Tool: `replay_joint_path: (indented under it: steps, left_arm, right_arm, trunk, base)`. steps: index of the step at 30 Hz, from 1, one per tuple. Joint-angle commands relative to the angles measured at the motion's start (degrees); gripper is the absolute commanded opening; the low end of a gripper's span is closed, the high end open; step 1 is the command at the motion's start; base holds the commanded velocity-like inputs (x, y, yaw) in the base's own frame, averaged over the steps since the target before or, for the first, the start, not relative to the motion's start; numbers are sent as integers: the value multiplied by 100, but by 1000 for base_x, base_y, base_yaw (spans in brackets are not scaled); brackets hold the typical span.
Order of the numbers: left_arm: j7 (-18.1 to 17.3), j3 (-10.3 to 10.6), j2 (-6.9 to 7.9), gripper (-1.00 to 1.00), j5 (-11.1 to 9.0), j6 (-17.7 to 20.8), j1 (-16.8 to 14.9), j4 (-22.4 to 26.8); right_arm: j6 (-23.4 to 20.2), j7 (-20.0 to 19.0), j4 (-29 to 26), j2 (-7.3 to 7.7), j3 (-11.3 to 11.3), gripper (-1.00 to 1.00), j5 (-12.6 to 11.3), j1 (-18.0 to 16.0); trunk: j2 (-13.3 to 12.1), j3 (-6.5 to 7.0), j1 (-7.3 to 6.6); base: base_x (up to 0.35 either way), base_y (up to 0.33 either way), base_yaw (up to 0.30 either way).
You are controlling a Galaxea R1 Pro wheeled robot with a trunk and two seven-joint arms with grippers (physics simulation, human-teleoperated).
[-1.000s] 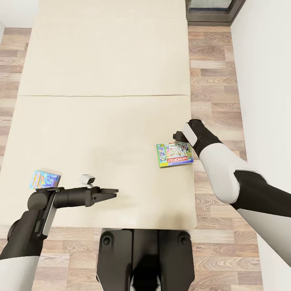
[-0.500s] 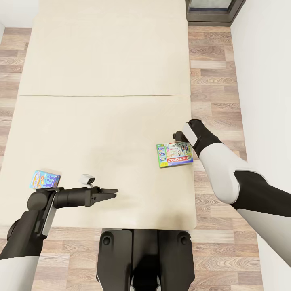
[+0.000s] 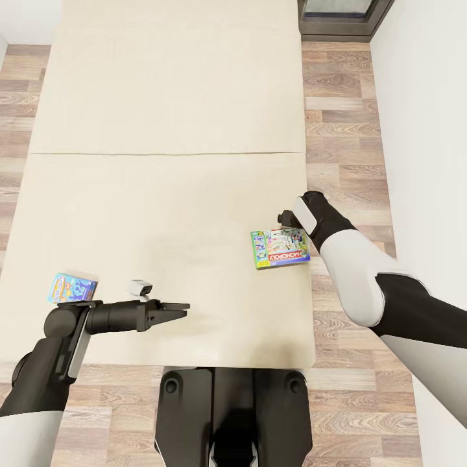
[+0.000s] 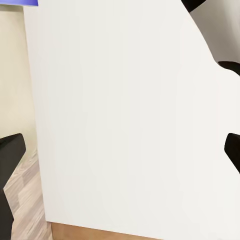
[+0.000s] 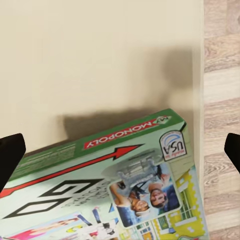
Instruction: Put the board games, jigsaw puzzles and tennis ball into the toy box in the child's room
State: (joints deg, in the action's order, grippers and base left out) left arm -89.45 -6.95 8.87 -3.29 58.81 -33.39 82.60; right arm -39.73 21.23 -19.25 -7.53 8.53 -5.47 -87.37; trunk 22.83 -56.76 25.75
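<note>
MONOPOLY board game [image 3: 280, 248] lies flat on the bed [image 3: 162, 194] close to its right edge, right gripper [image 3: 285, 217] just above its far side with fingers spread wide, touching it or not is hard to tell. Small blue board game [image 3: 72, 288] sits near the bed's left edge beside the left gripper [image 3: 178, 307], fingers spread open. Wide bare mattress between the two, wood floor [image 3: 337, 130] strip to the right.
</note>
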Motion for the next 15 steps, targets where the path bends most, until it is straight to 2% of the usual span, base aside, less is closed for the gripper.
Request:
replay_joint_path:
  steps: [1,15]
  left_arm:
    - [-22,1,2,100,3,61,-1,2]
    - [-20,1,3,100,3,61,-1,2]
  right_arm:
    - [-9,48,-7,-3,8,100,-58,-3]
    - [-9,48,-8,-3,8,100,-57,-5]
  trunk:
    - [9,-6,3]
    - [9,-95,3]
  base:
    - [0,0,0]
    - [0,0,0]
